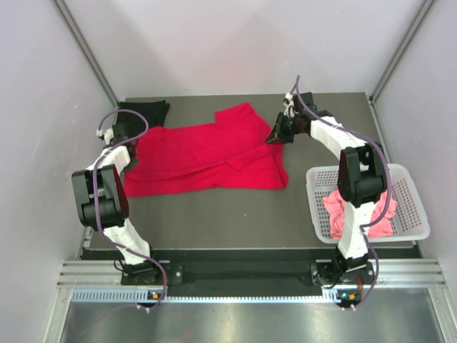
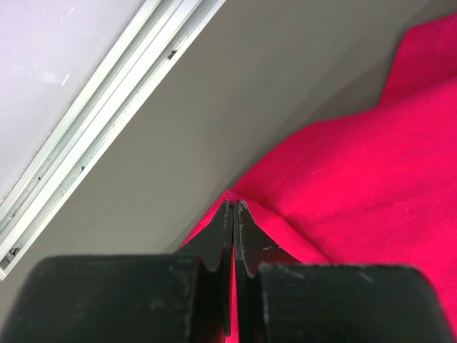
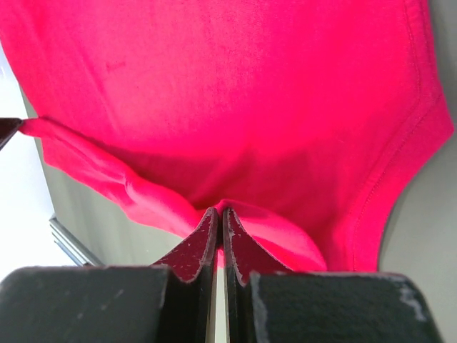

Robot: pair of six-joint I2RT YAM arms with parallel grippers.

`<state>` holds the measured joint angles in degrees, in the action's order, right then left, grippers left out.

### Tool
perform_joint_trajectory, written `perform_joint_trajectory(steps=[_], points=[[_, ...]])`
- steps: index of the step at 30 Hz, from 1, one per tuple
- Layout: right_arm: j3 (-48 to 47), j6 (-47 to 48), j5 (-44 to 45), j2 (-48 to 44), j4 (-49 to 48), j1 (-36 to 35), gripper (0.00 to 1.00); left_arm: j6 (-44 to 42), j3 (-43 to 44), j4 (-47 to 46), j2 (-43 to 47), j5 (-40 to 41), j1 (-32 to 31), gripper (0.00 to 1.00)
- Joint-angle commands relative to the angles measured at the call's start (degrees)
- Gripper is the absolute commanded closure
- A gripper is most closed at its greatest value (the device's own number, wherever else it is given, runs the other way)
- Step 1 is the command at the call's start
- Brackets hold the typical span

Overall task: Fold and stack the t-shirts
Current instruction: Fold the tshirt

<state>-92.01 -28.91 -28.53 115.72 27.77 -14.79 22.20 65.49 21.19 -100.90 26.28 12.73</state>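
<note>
Lying spread across the dark grey table [image 1: 214,214], a bright red short-sleeved cloth t-shirt [image 1: 207,153] is seen rumpled and partly opened out, with one sleeve pointing toward its far edge and a fold running across its body. The left claw [image 2: 234,207] is found at the left edge of the red shirt, its two black fingers pressed together with no gap. The shirt's edge is pinched at the tips, and red cloth is seen between the fingers lower down. The right claw [image 3: 218,212] is placed at the far right corner of the red shirt, beside the far sleeve. Its fingers are likewise closed, and a small ridge of red cloth rises into the tips, so the shirt is gripped there too. In the right wrist view the stitched hem of the red shirt is seen curving away to the right of that claw, with bare table beyond it. A black cloth t-shirt [image 1: 146,111] lies folded just beyond the far left corner of the red shirt; whether the two touch cannot be told. Well to the right of the red shirt a white plastic lattice basket [image 1: 408,196] is set on the table, and a salmon pink cloth t-shirt [image 1: 333,209] is crumpled inside it, partly hidden by the right arm.
</note>
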Motion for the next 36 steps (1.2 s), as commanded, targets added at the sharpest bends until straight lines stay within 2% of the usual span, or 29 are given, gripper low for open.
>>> perform_joint_trajectory(steps=[1, 18, 23, 27, 36], points=[[-1.6, 1.31, 0.32, -0.32, -0.61, 0.81, 0.99, -1.19, 2.18, 0.34, -0.26, 0.17, 0.19, 1.0], [3.41, -1.59, -4.42, -3.83, -1.67, 0.55, 1.0, -1.37, 2.53, 0.69, 0.18, -1.59, 0.19, 1.0], [11.4, -1.68, -4.69, -13.22, -0.61, -1.21, 1.0, -2.07, 1.66, 1.31, 2.46, -1.32, 0.36, 1.0], [20.78, -2.65, -4.42, -24.1, -0.26, -1.74, 1.0, -2.86, -0.36, 1.84, 5.45, -1.67, 0.28, 1.0], [41.26, -3.0, -4.6, -46.34, 3.17, -3.67, 1.0, 0.65, -11.96, 3.68, 21.68, 0.87, 0.28, 1.0]])
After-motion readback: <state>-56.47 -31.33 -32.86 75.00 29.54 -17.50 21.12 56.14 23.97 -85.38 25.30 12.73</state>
